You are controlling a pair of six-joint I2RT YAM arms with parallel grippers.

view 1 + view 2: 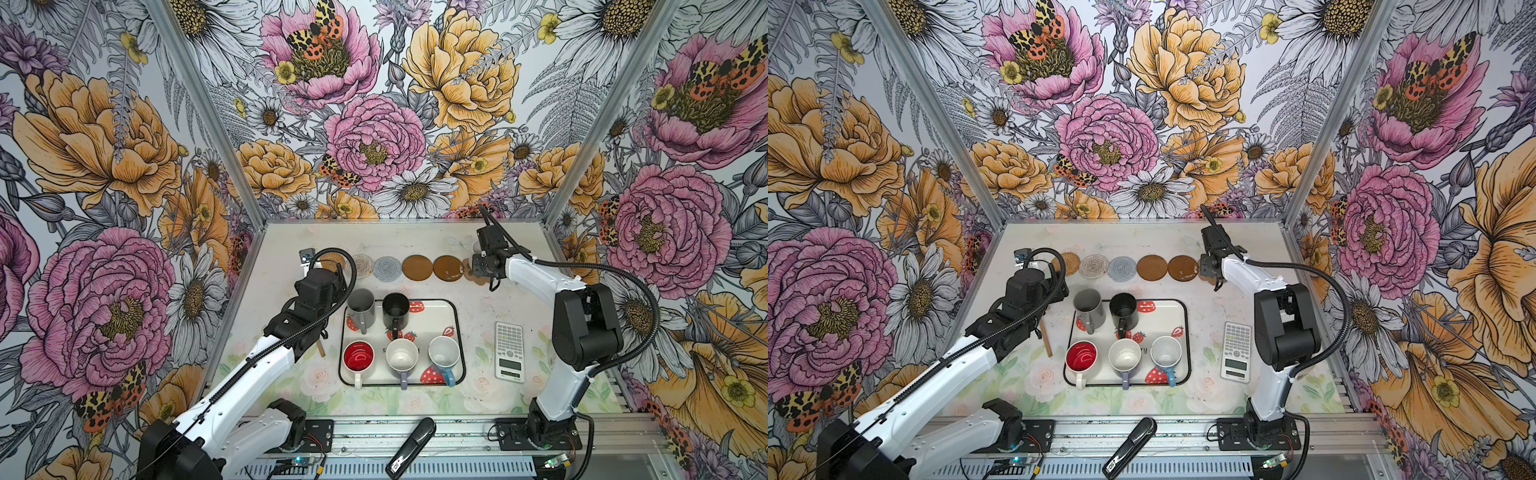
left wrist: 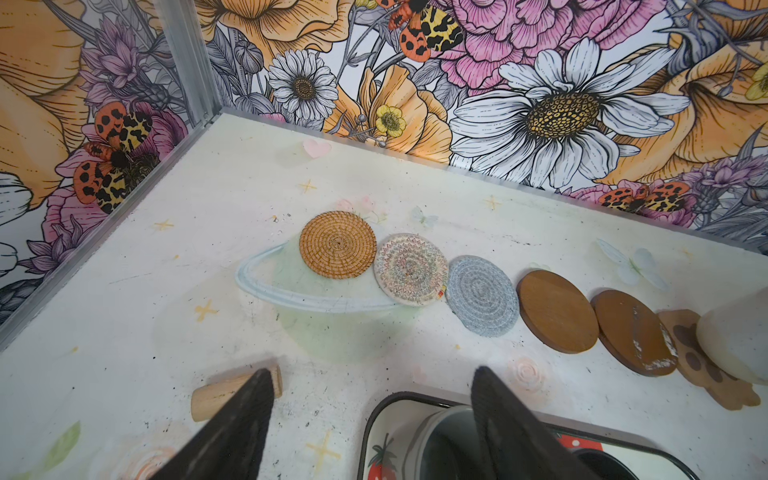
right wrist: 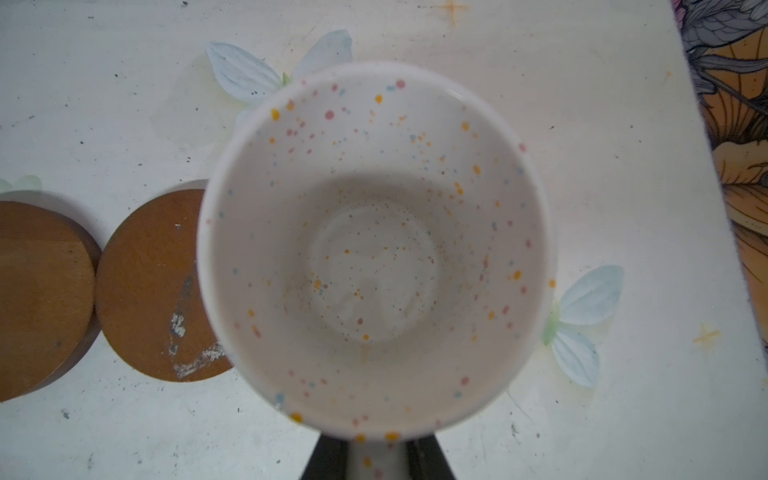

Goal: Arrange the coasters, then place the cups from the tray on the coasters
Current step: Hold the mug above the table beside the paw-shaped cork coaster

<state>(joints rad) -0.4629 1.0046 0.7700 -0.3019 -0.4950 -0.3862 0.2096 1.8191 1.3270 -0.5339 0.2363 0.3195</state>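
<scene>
Gripped at its handle by the closed right claw (image 3: 376,461), the speckled mug (image 3: 374,249) is held at the paw coaster (image 2: 715,386), the row's three o'clock end. A set-down and release seem called for. The left claw (image 2: 372,374) is spread wide, empty.

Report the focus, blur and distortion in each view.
Right wrist view: the speckled mug fills the frame with a soft rim, while the table behind it is sharper. Left wrist view: the rattan coaster is crisp; the left end effector is dark and blurred at its tips. Both top views: even light, faint shadows, and a wide-angle lens splays the walls outward.
</scene>
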